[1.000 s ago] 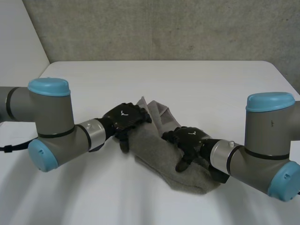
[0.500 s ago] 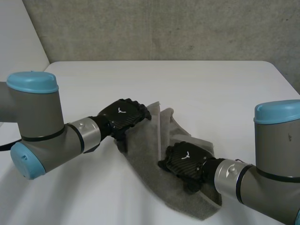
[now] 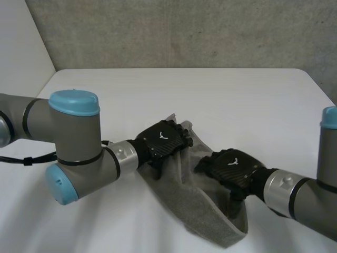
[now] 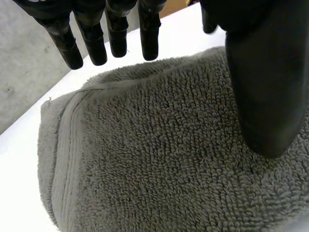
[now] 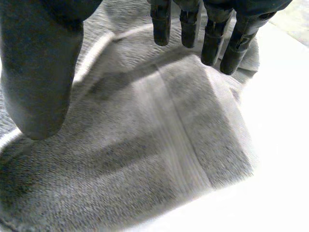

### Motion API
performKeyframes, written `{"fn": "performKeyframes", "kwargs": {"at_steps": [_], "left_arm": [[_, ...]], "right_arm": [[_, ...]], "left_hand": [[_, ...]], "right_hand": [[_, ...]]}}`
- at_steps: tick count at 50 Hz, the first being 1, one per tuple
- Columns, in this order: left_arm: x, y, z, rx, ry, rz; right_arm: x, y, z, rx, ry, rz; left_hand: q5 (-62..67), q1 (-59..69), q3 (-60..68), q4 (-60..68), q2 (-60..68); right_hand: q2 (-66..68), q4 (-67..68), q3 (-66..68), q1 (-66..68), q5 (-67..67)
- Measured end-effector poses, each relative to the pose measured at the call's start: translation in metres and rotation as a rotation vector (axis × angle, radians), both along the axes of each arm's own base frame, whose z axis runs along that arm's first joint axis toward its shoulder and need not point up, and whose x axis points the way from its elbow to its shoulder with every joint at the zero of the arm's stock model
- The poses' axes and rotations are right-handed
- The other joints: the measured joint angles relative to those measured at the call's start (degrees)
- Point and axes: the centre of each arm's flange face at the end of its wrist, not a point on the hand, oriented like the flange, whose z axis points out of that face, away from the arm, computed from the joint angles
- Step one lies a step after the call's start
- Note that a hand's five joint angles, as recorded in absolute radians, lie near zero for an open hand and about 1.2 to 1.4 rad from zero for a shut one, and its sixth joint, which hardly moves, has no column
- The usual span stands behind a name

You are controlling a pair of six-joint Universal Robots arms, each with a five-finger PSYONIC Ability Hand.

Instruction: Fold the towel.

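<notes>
— Both hands have shifted toward the robot's right over the last second, and the towel [image 3: 202, 211] now lies drawn out longer toward the near edge.

— Where is it on the worktop [image 3: 237, 95]?

— Near the middle front, a grey folded strip running slantwise from between the hands down to the near edge.

— And the left hand [image 3: 162, 143]?

— It sits over the strip's far end. In its wrist view, the fingers [image 4: 118, 34] are straight and spread above the pile, holding nothing; the thumb [image 4: 263, 87] reaches down to the towel [image 4: 154, 159], though I cannot tell if it presses.

— The right hand [image 3: 231, 165]?

— It is over the strip's right edge, about midway along. Its wrist view shows relaxed straight fingers [image 5: 212, 43] and the thumb [image 5: 41, 82] apart above the towel [image 5: 159, 145], with a woven band running under the palm. Nothing is pinched.
</notes>
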Motion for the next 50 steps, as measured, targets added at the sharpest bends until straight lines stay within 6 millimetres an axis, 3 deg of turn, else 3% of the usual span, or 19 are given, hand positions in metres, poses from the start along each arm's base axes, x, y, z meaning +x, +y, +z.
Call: {"fn": "performKeyframes", "kwargs": {"at_steps": [15, 23, 31, 42, 46, 50], "left_arm": [[0.003, -0.004, -0.002, -0.019, -0.022, 0.012], [0.019, -0.006, -0.001, 0.006, -0.057, 0.059], [0.04, -0.011, -0.006, -0.003, -0.119, 0.112], [0.064, -0.012, -0.007, 0.002, -0.153, 0.156], [0.072, -0.014, -0.006, 0.01, -0.154, 0.18], [0.081, -0.015, -0.003, 0.014, -0.153, 0.209]], "right_arm": [[-0.018, -0.015, -0.026, 0.103, 0.014, -0.079], [-0.017, -0.018, -0.037, 0.125, 0.029, -0.073], [-0.017, -0.017, -0.037, 0.132, 0.031, -0.072], [-0.021, -0.012, -0.022, 0.112, 0.001, -0.077], [-0.021, -0.009, -0.019, 0.113, -0.007, -0.071], [-0.02, -0.008, -0.018, 0.116, -0.008, -0.063]], "left_hand": [[9.3, 8.5, 0.0, 0.0, 8.6], [9.6, 8.7, 0.0, 0.0, 9.0], [9.6, 8.7, 0.0, 0.0, 9.2], [10.8, 8.9, 0.0, 0.0, 10.3], [18.6, 13.7, 0.0, 0.0, 17.7], [36.4, 31.1, 0.0, 0.0, 33.9]], "right_hand": [[0.0, 0.0, 0.0, 0.0, 0.0], [0.0, 0.0, 0.0, 0.0, 0.0], [0.0, 0.0, 0.0, 0.0, 0.0], [0.0, 0.0, 0.0, 0.0, 0.0], [0.0, 0.0, 0.0, 0.0, 0.0], [0.0, 0.0, 0.0, 0.0, 0.0]]}}
